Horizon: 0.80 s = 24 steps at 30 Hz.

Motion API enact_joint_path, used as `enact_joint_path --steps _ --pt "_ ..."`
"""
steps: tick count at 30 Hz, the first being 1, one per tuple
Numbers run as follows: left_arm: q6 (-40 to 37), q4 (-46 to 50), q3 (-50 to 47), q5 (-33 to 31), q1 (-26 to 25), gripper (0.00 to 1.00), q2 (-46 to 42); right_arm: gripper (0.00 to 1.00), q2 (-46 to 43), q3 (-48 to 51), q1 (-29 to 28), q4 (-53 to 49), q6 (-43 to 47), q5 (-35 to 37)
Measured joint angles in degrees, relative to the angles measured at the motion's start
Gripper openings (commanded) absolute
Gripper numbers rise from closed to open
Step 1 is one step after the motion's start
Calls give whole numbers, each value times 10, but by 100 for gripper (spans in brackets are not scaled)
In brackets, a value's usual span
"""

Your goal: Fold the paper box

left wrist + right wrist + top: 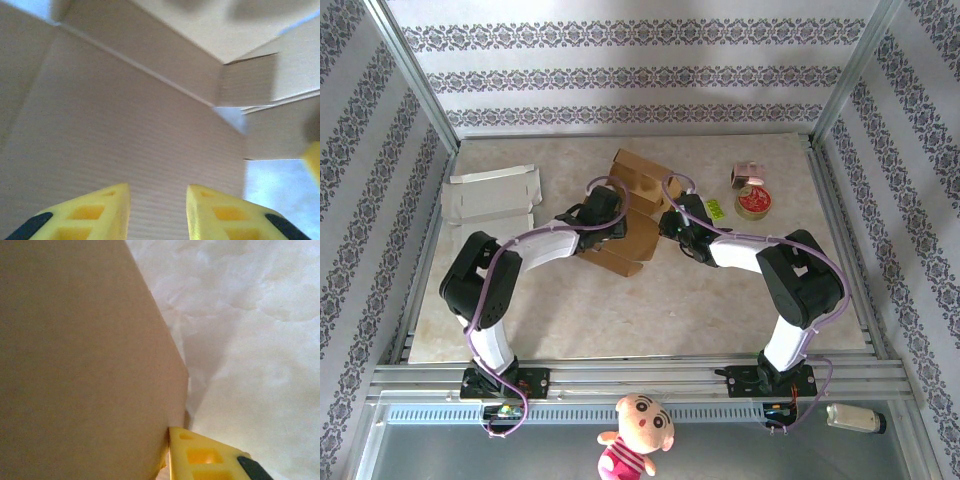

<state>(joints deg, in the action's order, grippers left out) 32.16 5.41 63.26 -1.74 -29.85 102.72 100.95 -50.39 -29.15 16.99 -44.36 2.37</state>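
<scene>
Marble-patterned worktop (720,300) carries the brown paper box (638,178) about its middle, flaps standing, with a flat white carton (490,197) well to the box's left. The left hand (159,210) is at the paper box's left side, fingers apart before a corrugated panel; the right hand (672,222) is at its right side, one yellow finger (210,460) touching a panel edge, apart or clamped I cannot tell. A round tin (754,203) rests right of the paper box.
</scene>
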Motion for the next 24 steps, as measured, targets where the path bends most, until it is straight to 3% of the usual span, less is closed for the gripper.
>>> enact_joint_path --steps 7,24 --pt "-32 19 -6 59 37 13 44 12 1 -2 0 -3 9 0" --pt "26 -64 -20 179 36 12 71 16 39 -73 -20 -34 -3 3"
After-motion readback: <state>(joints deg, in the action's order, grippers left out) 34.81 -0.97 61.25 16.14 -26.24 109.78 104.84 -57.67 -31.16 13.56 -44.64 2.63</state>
